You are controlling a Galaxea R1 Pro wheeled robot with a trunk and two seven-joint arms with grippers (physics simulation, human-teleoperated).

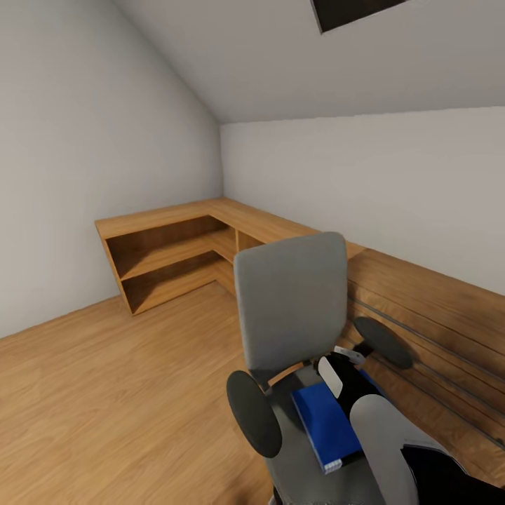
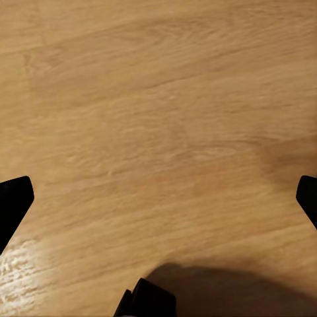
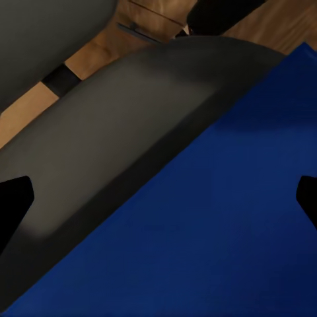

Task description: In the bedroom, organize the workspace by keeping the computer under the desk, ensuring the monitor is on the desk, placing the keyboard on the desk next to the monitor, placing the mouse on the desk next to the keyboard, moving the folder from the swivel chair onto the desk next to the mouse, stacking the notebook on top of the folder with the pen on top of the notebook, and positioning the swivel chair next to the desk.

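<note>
While the robot's right arm (image 1: 382,435) reaches down over the chair (image 1: 291,308) from the near right, its gripper (image 3: 158,198) hangs just above the blue folder (image 1: 324,421), with the two dark fingertips (image 3: 13,201) set wide apart at either edge of the wrist camera's picture and nothing caught between them. The folder lies flat on the grey seat, towards the side nearer the drawer unit, with its white page edge showing at the corner closest to me; in the right wrist picture its blue cover (image 3: 198,231) runs out past the curved edge of the seat (image 3: 132,132). The left gripper (image 2: 158,198) points straight down at bare wooden floor (image 2: 158,99), its fingertips (image 2: 12,201) likewise spread wide and empty. The chair has its tall grey back turned towards the corner of the room, one black armrest (image 1: 254,412) on the near left and the other (image 1: 383,341) further off on the right. Beyond the chair, a low wooden drawer unit lines the foot of the right-hand wall. Furthest off, a low wooden shelf unit (image 1: 168,259) wraps the corner under the sloping ceiling, its open shelves bare, and a dark skylight (image 1: 351,10) is set in the ceiling above.
</note>
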